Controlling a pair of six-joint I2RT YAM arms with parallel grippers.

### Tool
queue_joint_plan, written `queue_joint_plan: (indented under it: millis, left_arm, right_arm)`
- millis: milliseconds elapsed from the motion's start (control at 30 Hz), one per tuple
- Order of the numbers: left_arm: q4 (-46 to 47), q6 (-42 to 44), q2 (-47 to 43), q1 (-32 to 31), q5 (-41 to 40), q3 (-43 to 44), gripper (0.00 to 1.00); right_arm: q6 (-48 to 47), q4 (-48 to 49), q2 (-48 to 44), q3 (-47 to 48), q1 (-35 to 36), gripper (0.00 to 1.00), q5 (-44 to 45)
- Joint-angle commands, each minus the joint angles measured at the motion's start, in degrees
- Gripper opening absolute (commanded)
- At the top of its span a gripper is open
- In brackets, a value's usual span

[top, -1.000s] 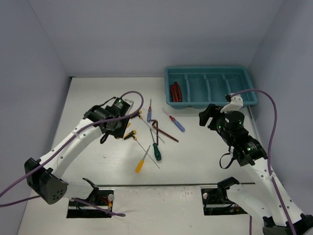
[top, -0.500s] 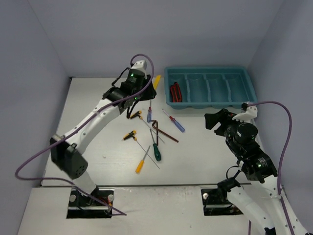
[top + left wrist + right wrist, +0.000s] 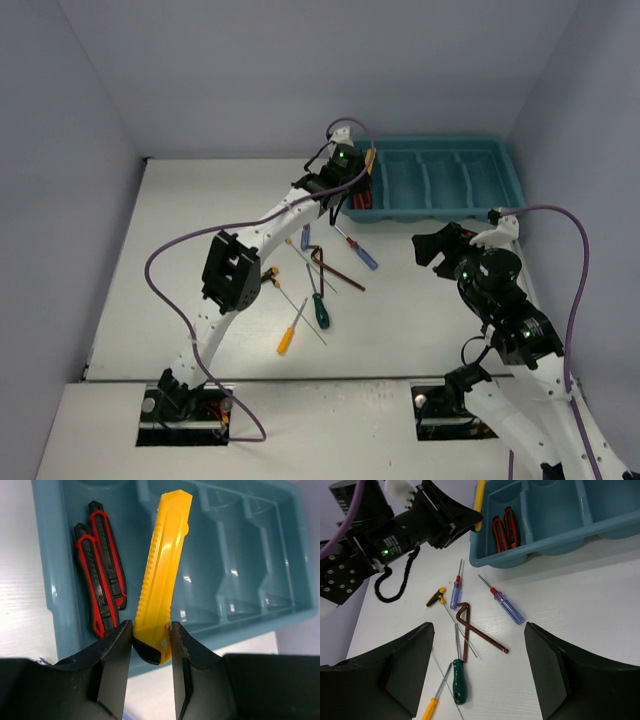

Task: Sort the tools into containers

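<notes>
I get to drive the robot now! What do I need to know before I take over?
Left fingers: shut on the yellow cutter, held above the teal tray, not yet released.
Right fingers: open, empty, over the table.
Done: two red-black cutters lie in the tray's leftmost compartment.
To do: drop the yellow cutter, then sort the two blue screwdrivers, green screwdriver, yellow screwdriver, two dark hex keys and two T-handles, all on the table.

White table [image 3: 180, 250], teal tray [image 3: 450, 212] at far right, green-handled screwdriver [image 3: 320, 308], yellow-handled screwdriver [image 3: 291, 328], blue-handled screwdriver [image 3: 358, 247], two dark hex keys [image 3: 335, 268] mid-table
</notes>
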Motion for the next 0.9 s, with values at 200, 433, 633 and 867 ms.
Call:
queue_joint_plan:
  millis: [200, 433, 633, 867]
  left_arm:
    - [5.87, -1.18, 3.68, -0.07, -6.43, 10.17, 0.32]
    - [6.46, 3.43, 0.80, -0.07, -6.30, 9.55, 0.67]
    - [3.59, 11.43, -11.19, -0.07, -3.97, 4.59, 0.74]
    - [-7.59, 24.08, -35.98, 0.10, -9.47, -15.99, 0.74]
  right_arm:
    - [-2.90, 0.93, 0.28, 1.90, -0.03, 0.71, -2.98]
    - [-4.39, 0.46, 2.00, 3.05, -0.03, 0.71, -4.33]
    - [-7.72, 0.33, 5.50, 4.66, -0.07, 0.71, -7.70]
    - [-12.39, 0.32, 13.57, 7.54, 2.36, 0.68, -10.71]
